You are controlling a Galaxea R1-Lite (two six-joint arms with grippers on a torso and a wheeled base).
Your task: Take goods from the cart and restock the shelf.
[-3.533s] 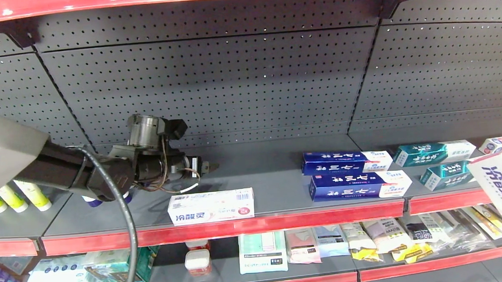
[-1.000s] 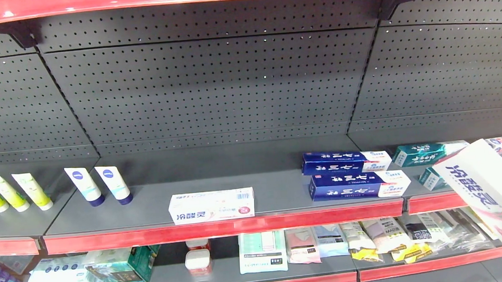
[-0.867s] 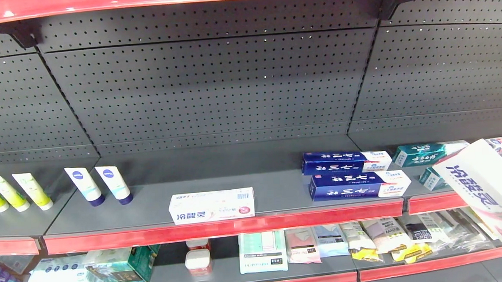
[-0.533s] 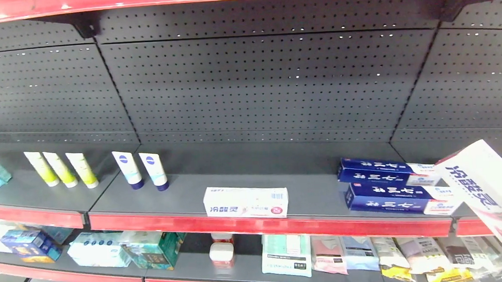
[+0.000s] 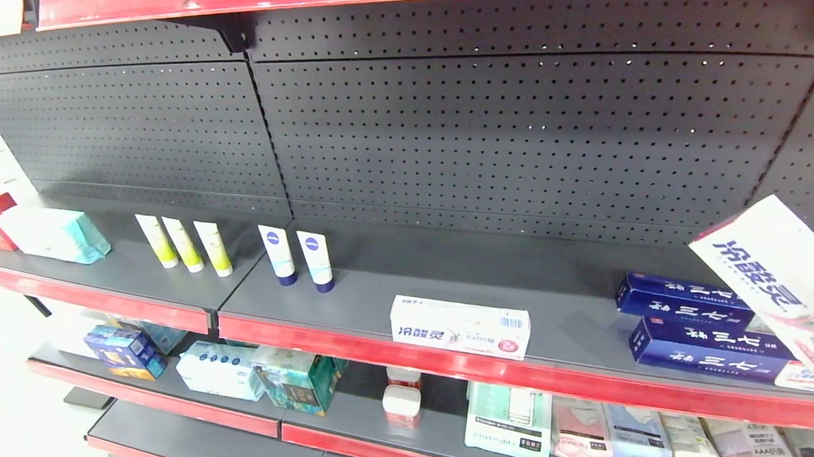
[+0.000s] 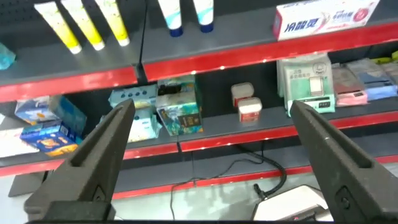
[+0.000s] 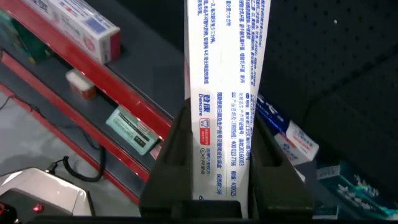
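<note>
My right gripper (image 7: 219, 127) is shut on a long white toothpaste box (image 7: 227, 68), its fingers pressed against the box's two broad sides. In the head view this box (image 5: 780, 288) hangs tilted at the far right, in front of the grey shelf (image 5: 396, 284) with its red front edge. A matching white toothpaste box (image 5: 461, 326) lies at the shelf's front, and appears again (image 6: 323, 17) in the left wrist view. My left gripper (image 6: 211, 106) is open and holds nothing, low in front of the lower shelves.
Two blue toothpaste boxes (image 5: 700, 325) lie right of the white one. Left of it stand two white tubes with blue caps (image 5: 298, 257), three yellow-green tubes (image 5: 184, 244) and a pale blue pack (image 5: 53, 233). Lower shelves (image 5: 202, 409) hold packaged goods. Bare shelf lies between tubes and boxes.
The whole head view has shifted, showing more of the shelf's left end. My left arm has left the shelf. The held box has risen a little at the right.
</note>
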